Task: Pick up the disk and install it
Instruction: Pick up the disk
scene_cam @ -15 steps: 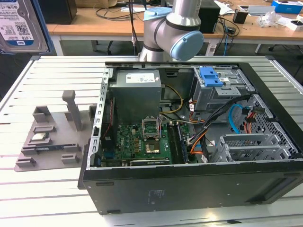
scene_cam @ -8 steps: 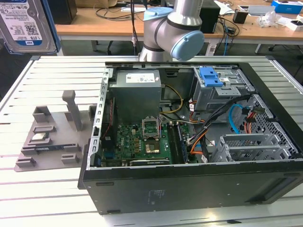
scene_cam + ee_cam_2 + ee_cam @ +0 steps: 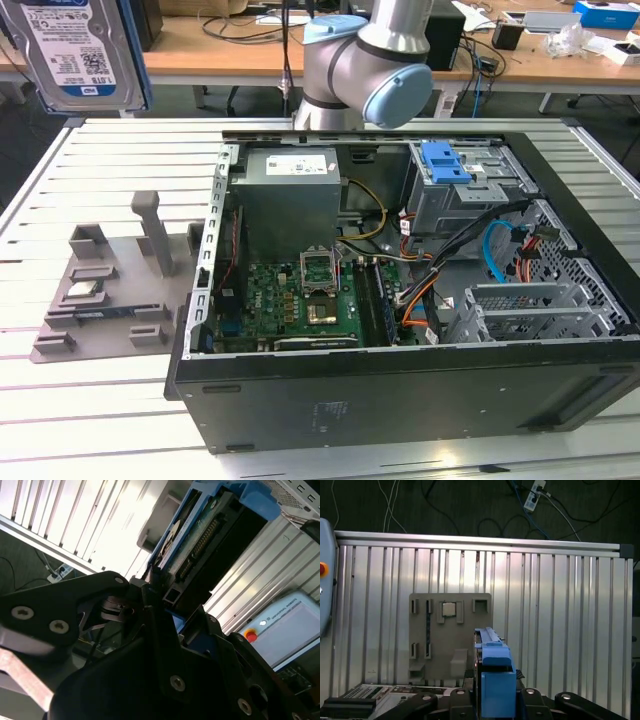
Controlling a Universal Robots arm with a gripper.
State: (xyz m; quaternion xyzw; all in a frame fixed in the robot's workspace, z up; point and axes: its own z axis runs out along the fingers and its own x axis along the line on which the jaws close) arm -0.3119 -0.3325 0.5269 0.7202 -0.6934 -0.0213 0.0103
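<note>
The slatted table (image 3: 100, 400) carries an open case (image 3: 400, 400), which takes up its middle and the side toward the exterior view's right. A grey fixture (image 3: 110, 290) lies near the table edge at the exterior view's left. The arm (image 3: 370, 60) rises behind the case at the far table edge. Inside the case, a drive cage (image 3: 440, 215) sits in the far corner toward the exterior view's right, with a blue latch (image 3: 445, 160) on top of it. The disk (image 3: 85, 50) is off the table: it hangs in the air above the fixture side, outside the case, label face showing in the exterior view, blue bracket around it. The gripper (image 3: 495, 695) is clamped on the disk. In both wrist views the black fingers (image 3: 200, 625) bear on the bracket from either side, and a connector row shows along the disk's edge in the second wrist view. Judgement: the pick-up is complete and the transfer toward the case is the step in hand; installation is not yet begun. The next move calls for carrying the disk over the case wall, clear of the cables, and squaring the bracket to the cage opening so that it slides in without jamming. Which slot is to receive it cannot be told.
</note>
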